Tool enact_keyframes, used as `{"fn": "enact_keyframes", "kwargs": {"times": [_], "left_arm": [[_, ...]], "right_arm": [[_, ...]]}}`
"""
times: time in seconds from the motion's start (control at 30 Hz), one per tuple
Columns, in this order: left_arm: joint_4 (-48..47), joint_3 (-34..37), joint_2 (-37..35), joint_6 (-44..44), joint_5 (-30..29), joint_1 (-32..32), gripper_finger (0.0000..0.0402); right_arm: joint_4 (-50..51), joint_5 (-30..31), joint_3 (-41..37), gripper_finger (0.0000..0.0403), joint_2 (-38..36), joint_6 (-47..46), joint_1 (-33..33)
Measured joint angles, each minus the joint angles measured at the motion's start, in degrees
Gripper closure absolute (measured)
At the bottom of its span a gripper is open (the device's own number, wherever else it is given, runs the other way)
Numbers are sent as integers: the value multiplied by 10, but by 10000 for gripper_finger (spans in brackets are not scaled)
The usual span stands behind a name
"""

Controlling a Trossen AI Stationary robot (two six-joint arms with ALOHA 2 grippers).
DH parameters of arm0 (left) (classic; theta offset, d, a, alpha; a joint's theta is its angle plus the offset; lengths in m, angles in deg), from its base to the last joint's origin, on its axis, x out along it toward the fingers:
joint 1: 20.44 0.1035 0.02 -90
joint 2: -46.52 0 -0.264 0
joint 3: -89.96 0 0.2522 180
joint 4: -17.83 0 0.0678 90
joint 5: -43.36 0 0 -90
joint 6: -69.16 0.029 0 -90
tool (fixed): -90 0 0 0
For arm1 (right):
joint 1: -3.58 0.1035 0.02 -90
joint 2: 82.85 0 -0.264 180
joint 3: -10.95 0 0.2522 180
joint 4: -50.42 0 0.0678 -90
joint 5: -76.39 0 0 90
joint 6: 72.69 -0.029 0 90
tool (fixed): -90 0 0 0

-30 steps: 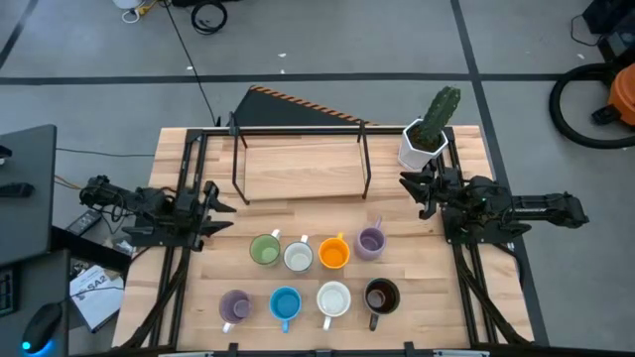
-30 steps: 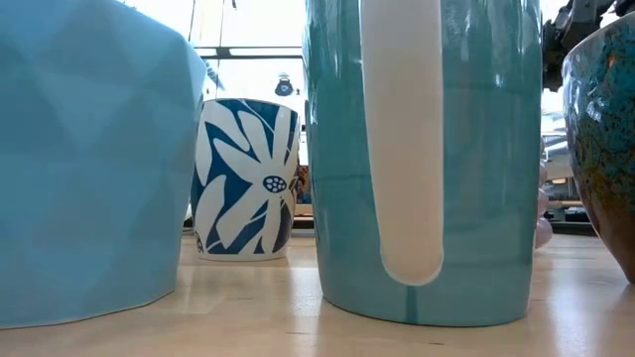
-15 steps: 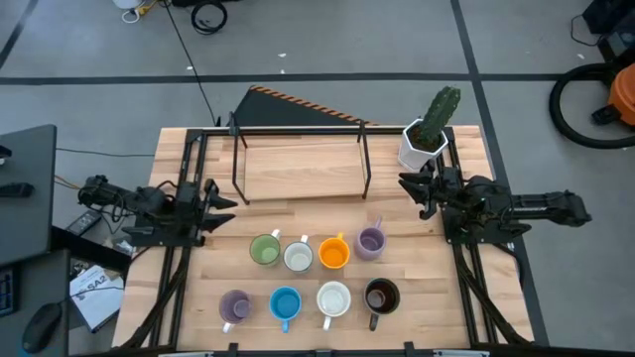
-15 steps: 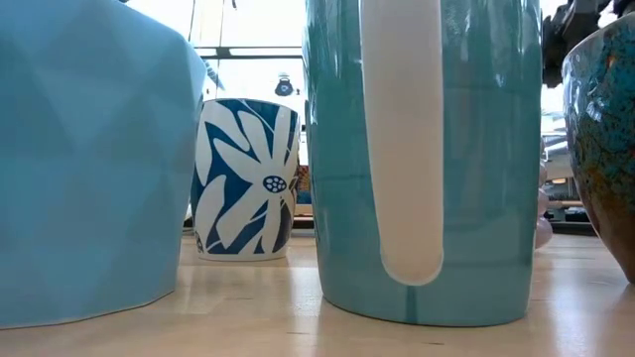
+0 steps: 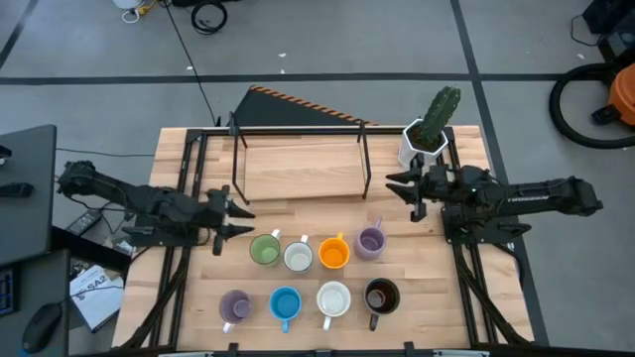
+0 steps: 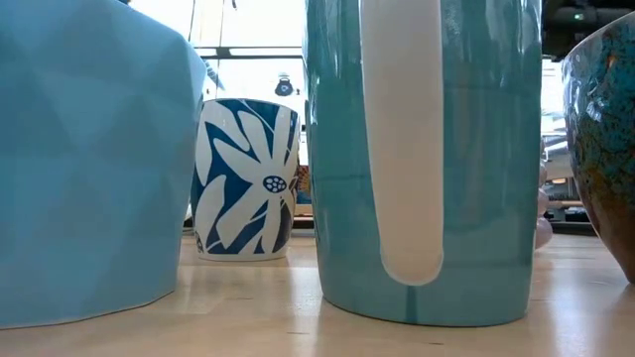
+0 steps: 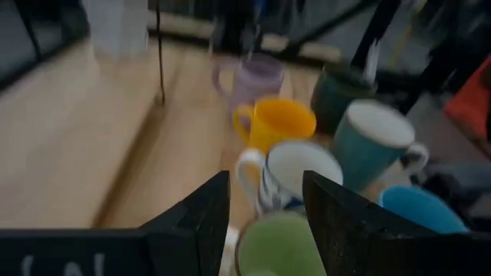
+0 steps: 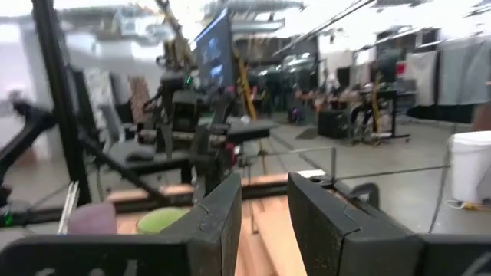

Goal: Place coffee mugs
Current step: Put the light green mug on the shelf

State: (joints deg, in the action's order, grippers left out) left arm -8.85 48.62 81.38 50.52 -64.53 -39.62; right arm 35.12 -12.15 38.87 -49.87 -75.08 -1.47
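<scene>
Mugs (image 5: pixel 317 278) in two rows before rack (image 5: pixel 303 159).

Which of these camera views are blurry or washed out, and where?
Left wrist view: smeared throughout, the orange mug and the green mug soft-edged. Right wrist view: the room is blurred, with blown-out light at the ceiling. Low view: bright windows behind the white-handled mug glare white. High view: sharp and evenly lit.

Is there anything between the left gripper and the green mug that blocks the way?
Nothing visible does. In the high view the left gripper is open, beside the green mug, with only bare table between them. The left wrist view shows the mug just beyond the fingers. The white mug stands on its far side.
</scene>
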Motion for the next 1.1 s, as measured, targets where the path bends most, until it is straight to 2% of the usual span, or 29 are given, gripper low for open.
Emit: {"fn": "enact_keyframes", "kwargs": {"times": [0.17,0.27,0.33,0.57,0.7,0.87,1.1], "left_arm": [[-116,-101,97,-70,45,0,230],[-147,-148,150,-99,102,-7,230],[-166,-178,183,-116,120,-16,230],[-229,-283,283,-181,116,-47,230],[-310,-372,359,-212,113,-67,230],[-415,-455,449,-168,75,-94,230],[-464,-465,517,-17,92,-116,230]], "right_arm": [[0,-17,15,289,51,26,0],[-1,-19,15,289,69,30,1],[-1,-32,15,289,77,29,1],[-59,-48,16,289,86,74,13],[-64,-62,16,289,87,114,18],[-63,-62,16,289,87,127,16],[-63,-62,16,289,87,122,16]]}}
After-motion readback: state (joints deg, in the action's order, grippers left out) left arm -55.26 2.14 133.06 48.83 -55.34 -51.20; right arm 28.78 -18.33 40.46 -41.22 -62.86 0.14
